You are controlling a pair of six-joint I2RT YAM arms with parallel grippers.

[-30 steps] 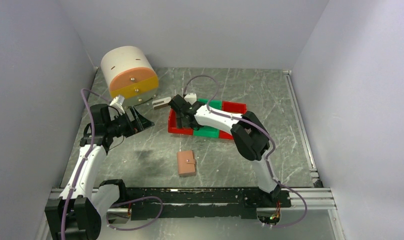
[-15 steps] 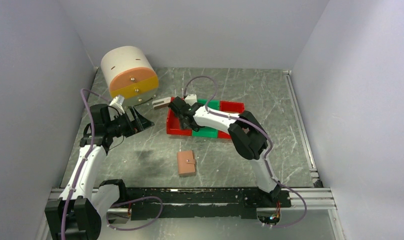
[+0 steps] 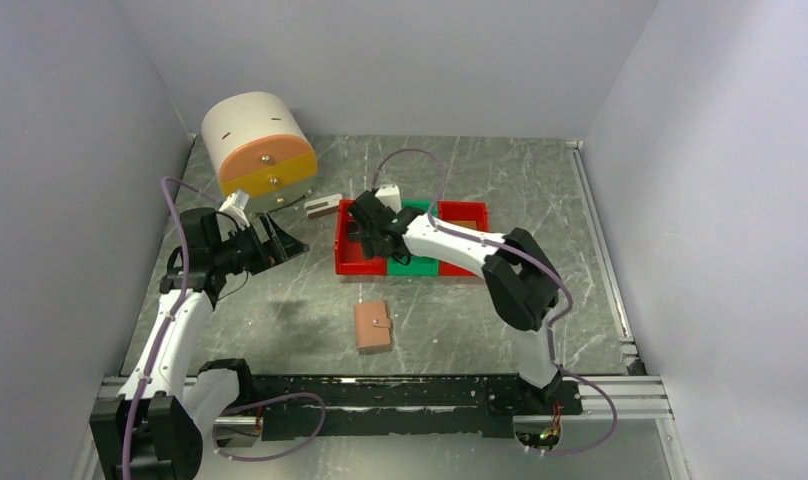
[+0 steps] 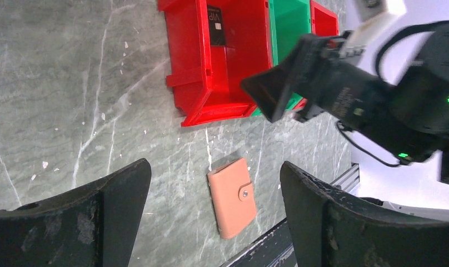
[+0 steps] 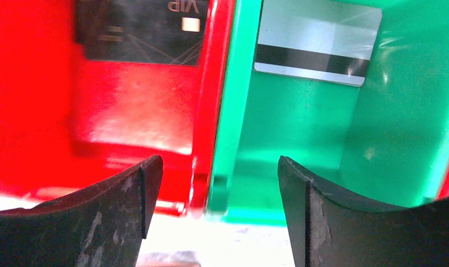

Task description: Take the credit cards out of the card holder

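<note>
My right gripper (image 5: 218, 167), wide and empty, hangs over the red bin (image 5: 208, 100) wall; if I lower, it may snag. The card holder (image 3: 373, 327) sits at 6 o'clock.

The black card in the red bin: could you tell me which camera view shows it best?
Right wrist: the black card fills the upper left, its VIP lettering and chip clear. Left wrist shows it small and distant. In top external it cannot be made out near the right arm.
</note>
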